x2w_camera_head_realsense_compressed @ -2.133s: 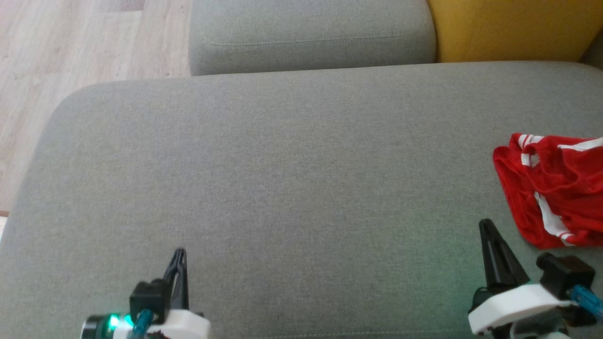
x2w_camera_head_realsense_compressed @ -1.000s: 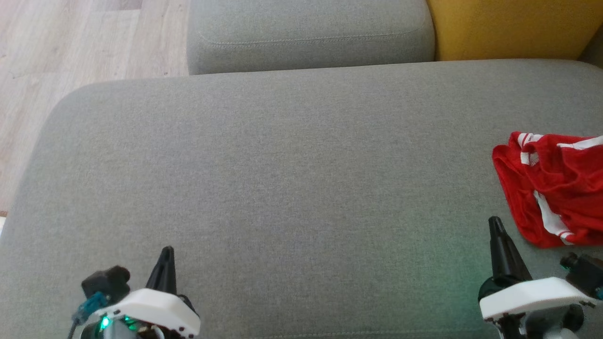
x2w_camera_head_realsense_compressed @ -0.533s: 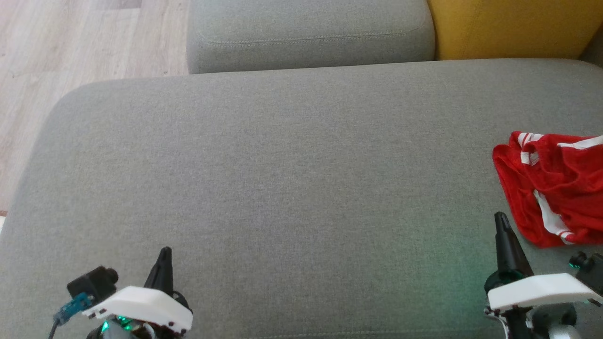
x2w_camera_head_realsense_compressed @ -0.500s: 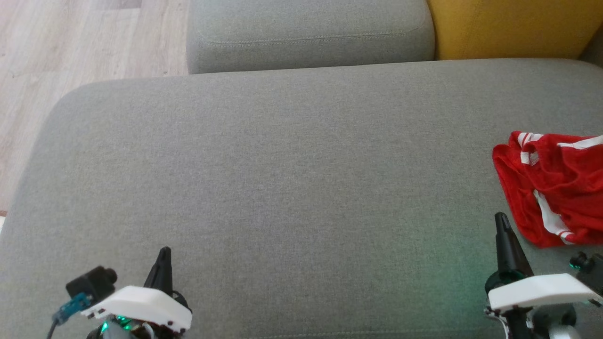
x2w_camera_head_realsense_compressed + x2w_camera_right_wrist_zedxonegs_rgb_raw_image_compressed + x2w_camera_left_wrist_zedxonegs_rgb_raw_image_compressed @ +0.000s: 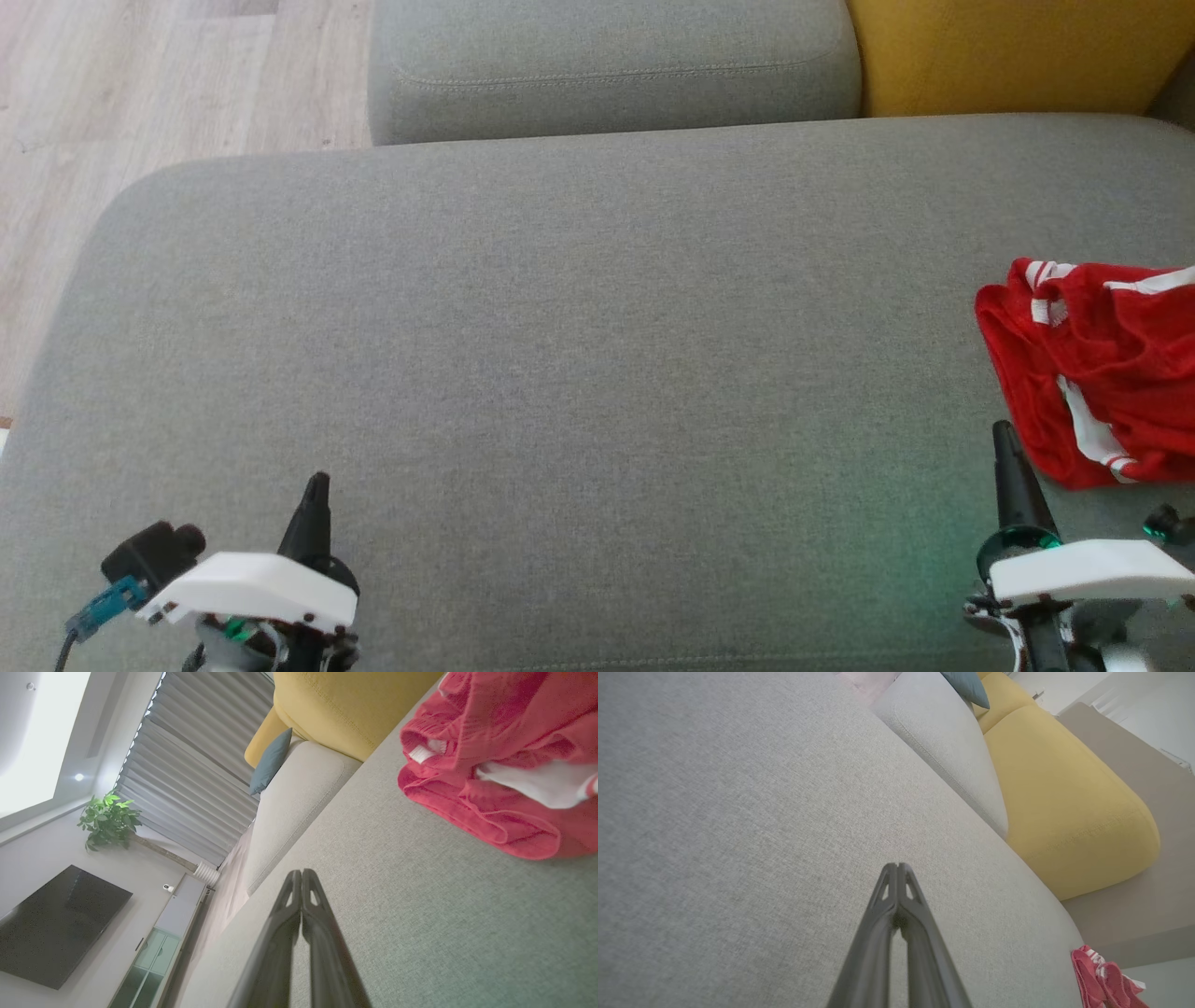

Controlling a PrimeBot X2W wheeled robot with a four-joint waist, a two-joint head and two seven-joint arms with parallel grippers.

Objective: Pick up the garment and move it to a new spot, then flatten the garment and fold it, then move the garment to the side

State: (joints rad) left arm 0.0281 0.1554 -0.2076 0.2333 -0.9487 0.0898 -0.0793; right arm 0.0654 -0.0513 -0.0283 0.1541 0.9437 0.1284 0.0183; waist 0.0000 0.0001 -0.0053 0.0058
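One wrinkled red garment with white stripe trim (image 5: 1092,373) lies on the right-hand part of the large grey fabric seat (image 5: 560,327), folded into a compact bundle rather than spread flat. Its right portion runs out of the head view, so the long axis cannot be determined. The visible left border runs from the far side toward the near side of the seat. One white stripe slants along the near portion, and a short white band sits at the far-left corner.

Count:
- one garment
- one large grey seat
- one smaller grey fabric cushion (image 5: 607,65) behind it
- one yellow fabric cushion (image 5: 1008,51) to the right of that
- one teal pillow (image 5: 271,760) farther back
- two grippers

The left gripper (image 5: 316,485) is low at the near-left edge of the seat, with its dark fingers pointing away from the robot and leaning slightly right. Its fingers are pressed together at the tips and hold nothing. It stands well apart from the garment.

The right gripper (image 5: 1004,434) is low at the near-right edge, fingers pointing away across the seat. Its fingers are likewise pressed together and empty. Its tip is near the garment's near-left corner, with a strip of bare grey fabric between them.

Pale wood flooring (image 5: 140,84) lies beyond the seat's left end.
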